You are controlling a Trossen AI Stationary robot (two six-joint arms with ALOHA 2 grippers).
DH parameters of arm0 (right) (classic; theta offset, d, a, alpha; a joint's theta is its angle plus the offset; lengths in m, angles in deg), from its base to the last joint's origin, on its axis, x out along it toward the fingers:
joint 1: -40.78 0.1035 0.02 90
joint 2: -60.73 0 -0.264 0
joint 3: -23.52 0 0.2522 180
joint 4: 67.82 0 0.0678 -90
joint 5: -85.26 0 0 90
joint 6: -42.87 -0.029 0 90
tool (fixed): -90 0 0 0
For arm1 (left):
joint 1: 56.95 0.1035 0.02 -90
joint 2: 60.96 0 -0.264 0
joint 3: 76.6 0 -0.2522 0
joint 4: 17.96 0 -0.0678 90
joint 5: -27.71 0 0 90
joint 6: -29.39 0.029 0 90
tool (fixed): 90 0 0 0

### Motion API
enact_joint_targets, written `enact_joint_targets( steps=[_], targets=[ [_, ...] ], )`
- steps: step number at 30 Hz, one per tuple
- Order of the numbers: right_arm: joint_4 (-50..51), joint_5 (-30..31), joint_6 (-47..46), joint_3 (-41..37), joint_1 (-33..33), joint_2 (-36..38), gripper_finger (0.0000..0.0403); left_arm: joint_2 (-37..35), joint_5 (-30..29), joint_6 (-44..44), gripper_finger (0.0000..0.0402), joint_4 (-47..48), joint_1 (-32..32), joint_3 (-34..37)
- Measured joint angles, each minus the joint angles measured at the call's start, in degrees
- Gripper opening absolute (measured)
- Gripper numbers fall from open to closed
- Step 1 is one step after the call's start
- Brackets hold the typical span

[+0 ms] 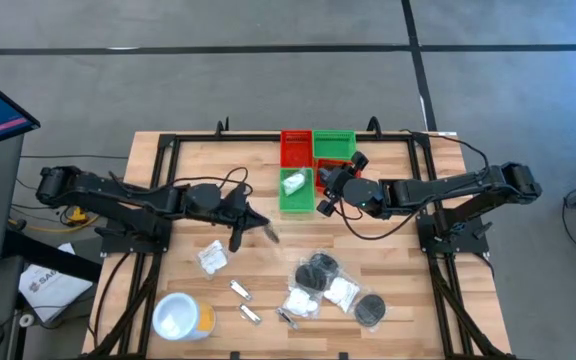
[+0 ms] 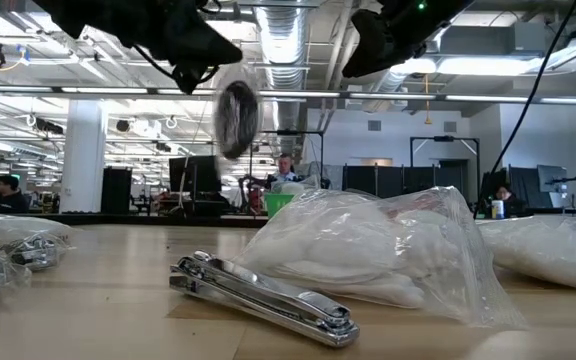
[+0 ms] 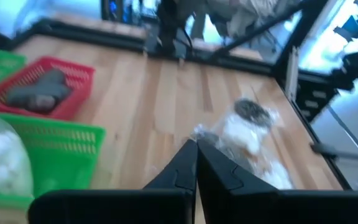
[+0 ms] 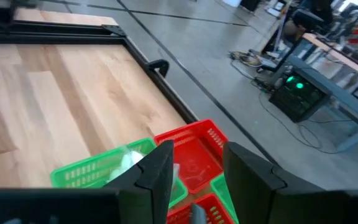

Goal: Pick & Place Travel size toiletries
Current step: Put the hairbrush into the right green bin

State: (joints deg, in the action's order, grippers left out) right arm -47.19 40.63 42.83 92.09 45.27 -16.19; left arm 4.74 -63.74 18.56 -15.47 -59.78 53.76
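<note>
My left gripper [image 1: 256, 225] hangs above the middle of the table, shut on a black round disc in clear wrap [image 2: 236, 118] that shows blurred. My right gripper [image 1: 330, 186] is open above the red and green bins [image 1: 296, 150], touching nothing. A white packet [image 1: 294, 183] lies in the near green bin, and dark grey items [image 3: 37, 93] lie in a red bin. On the table rest a heap of black discs and white packets [image 1: 326, 285], a lone disc [image 1: 371, 308], a white packet [image 1: 212, 258] and two silver clippers [image 1: 240, 290]. My left gripper pinches the wrapped disc between its two shut fingers [image 3: 188, 165], which come from above and slant down. Only clear wrap [image 3: 204, 133] shows at the fingertips. The disc [image 2: 236, 118] hangs below the fingers, lifted clear of the table.
A white round tub with an orange side [image 1: 180, 315] stands near the table's near left corner. A metal clipper [image 2: 268, 298] lies by the heap, close to the near edge. A black frame [image 1: 168, 150] rims the table. People sit in the room behind.
</note>
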Motion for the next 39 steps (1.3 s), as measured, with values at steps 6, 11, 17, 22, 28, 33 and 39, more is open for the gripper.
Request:
enact_joint_targets(
  steps=[6,11,17,22,28,33,39],
  targets=[
    [0.0,-2.3,0.0,0.0,0.0,0.0,0.0129,0.0,-1.2,0.4,0.0000,-4.9,0.9,0.0],
    [0.0,-4.8,0.0,0.0,0.0,0.0,0.0129,0.0,-5.3,0.5,0.0000,-8.0,2.1,0.0],
    [-1.3,-10.0,0.0,0.0,0.0,0.0,0.0129,0.0,-8.8,0.5,0.0000,-10.4,4.2,0.0],
    [-3.6,-13.5,0.0,0.0,0.0,0.0,0.0129,0.0,-10.3,0.3,0.0000,-12.3,5.7,0.0],
    [-5.3,-14.8,0.0,0.0,0.0,0.0,0.0129,0.0,-12.4,0.3,0.0000,-15.0,7.3,0.0],
    [-7.3,-17.3,0.0,0.0,0.0,0.0,0.0129,0.0,-12.7,0.5,0.0000,-18.6,8.2,0.0],
    [-9.7,-17.4,0.0,0.0,0.0,-0.5,0.0129,0.0,-13.0,1.8,0.0000,-21.6,8.2,0.0]
  ],
)
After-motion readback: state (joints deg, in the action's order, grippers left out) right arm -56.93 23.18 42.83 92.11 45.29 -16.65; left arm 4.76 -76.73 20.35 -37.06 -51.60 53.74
